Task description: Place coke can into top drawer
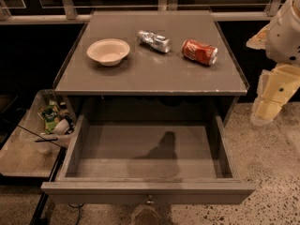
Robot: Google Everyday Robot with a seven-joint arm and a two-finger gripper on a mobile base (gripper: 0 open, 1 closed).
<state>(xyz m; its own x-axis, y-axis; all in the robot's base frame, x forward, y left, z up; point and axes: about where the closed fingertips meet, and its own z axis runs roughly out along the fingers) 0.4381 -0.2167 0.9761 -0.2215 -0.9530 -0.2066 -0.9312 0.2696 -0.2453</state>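
Observation:
The coke can (200, 52) is red with white lettering and lies on its side on the right part of the cabinet top. The top drawer (147, 190) is pulled fully open below the top, and nothing lies inside it. A small metal knob (150, 201) sits on its front panel. My gripper (267, 108) hangs at the right edge of the view, on the cream-coloured arm. It is beside the cabinet's right side, higher than the cabinet top and well right of the can. It holds nothing that I can see.
A white bowl (108, 51) sits on the left of the cabinet top (150, 74). A crinkled silver can (154, 41) lies between the bowl and the coke can. A clear bin with trash (49, 118) stands on the floor left of the cabinet.

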